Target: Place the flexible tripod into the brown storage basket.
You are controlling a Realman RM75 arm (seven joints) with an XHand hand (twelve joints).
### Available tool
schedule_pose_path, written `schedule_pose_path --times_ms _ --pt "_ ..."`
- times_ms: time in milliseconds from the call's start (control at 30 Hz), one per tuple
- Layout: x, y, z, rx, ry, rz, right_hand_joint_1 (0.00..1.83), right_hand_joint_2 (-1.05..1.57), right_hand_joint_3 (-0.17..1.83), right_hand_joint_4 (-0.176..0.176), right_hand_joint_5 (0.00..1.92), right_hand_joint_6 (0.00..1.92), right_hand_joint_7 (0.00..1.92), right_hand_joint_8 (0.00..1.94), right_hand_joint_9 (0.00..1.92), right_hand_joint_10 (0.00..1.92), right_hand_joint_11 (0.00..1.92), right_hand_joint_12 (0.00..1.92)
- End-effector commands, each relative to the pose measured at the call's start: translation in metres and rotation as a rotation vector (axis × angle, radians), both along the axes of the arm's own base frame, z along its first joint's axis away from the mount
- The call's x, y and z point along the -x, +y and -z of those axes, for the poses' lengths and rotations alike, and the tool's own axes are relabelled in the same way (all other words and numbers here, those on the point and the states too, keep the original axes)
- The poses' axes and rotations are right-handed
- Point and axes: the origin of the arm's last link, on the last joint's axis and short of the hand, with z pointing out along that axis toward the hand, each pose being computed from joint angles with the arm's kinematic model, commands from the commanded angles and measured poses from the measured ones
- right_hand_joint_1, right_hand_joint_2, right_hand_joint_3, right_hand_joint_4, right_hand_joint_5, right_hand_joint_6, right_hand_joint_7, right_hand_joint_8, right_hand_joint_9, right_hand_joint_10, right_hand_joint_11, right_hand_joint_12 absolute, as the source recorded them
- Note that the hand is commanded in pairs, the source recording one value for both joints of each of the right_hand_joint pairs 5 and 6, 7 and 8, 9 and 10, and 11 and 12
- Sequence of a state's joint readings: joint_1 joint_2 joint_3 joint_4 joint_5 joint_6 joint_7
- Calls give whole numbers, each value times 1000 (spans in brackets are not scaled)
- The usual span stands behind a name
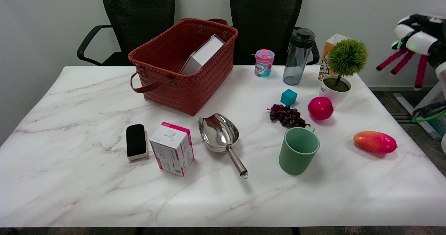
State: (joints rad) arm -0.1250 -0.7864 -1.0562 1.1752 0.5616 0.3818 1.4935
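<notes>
My right hand [416,32] is high at the far right, off the table's right edge, and grips the flexible tripod [400,61]. The tripod's pink and red legs hang down and to the left below the hand; its head is hidden inside the fingers. The brown woven storage basket [163,69] stands at the back left of the table, far from the hand, with a white box [202,54] leaning inside it.
Between hand and basket stand a potted green plant [343,69], an orange carton [327,57], a dark water bottle [298,56] and a pink-lidded jar [264,63]. Lower down lie a pink ball [320,108], grapes [287,115], a teal cube [289,97], a green mug [298,150], a mango [375,142], a metal scoop [223,139], a pink box [172,148] and a black eraser [136,141].
</notes>
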Motion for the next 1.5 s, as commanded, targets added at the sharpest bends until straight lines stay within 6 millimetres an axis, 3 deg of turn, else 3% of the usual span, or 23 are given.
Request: schedule_pose_path --times_ms 33,267,433,600,767,900,1033,1233,1500 --pt "-139 -30 0 -26 90 -109 1218 1308 546 0 1215 1215 1562 1562 1443 1443 1108 1108" --pt "-187 -59 27 -83 108 -131 1240 1248 571 0 1183 1183 1545 1545 1431 1431 1092 1092" --pt "-208 -104 70 -203 99 -104 1252 1212 591 0 1177 1177 1542 1542 1422 1422 1094 1094" --pt "-225 -156 131 -350 109 -74 1254 1199 599 0 1169 1169 1539 1539 1416 1416 1090 1090" --pt "-217 -217 206 -515 57 -26 1246 1223 591 0 1191 1191 1546 1546 1427 1427 1095 1095" --pt "-213 -254 259 -603 0 -7 1248 1222 592 0 1188 1188 1545 1545 1426 1426 1092 1092" --pt "-215 -278 304 -666 -6 26 1254 1214 597 0 1182 1182 1543 1543 1426 1426 1091 1091" --pt "-224 -299 372 -744 43 83 1253 1220 594 0 1184 1184 1545 1545 1430 1430 1095 1095" --pt "-222 -308 418 -810 24 154 1254 1200 604 0 1180 1180 1539 1539 1423 1423 1092 1092"
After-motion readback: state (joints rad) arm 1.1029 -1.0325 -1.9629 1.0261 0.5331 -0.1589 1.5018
